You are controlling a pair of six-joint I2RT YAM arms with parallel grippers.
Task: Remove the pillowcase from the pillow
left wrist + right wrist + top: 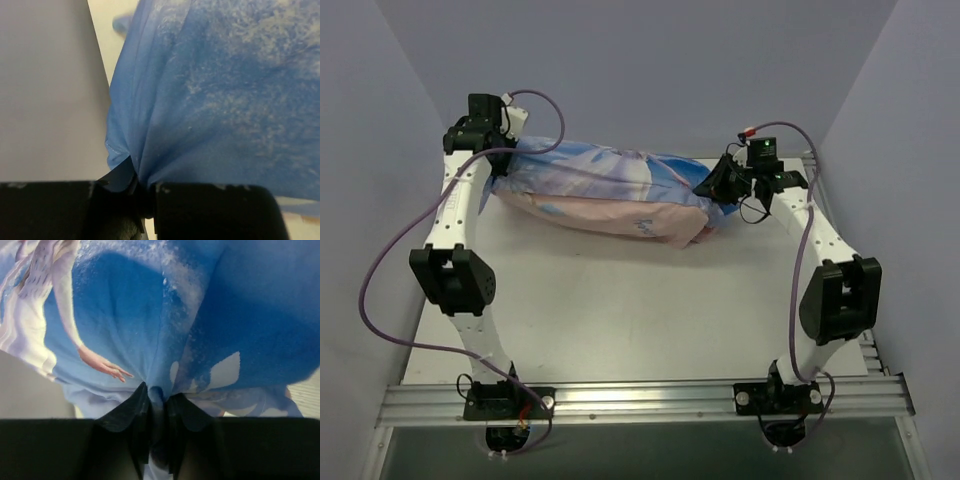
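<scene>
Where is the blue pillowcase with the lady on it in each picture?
Top external: the pillowcase lies across the far side of the table, between the left gripper and the right gripper.
Left wrist: the pillowcase fills the middle and right, bunching into the fingers at the bottom.
Right wrist: the pillowcase fills most of the picture.
Shared landmark: its two pinched ends, seen from above, are the gathered folds in each wrist view.
</scene>
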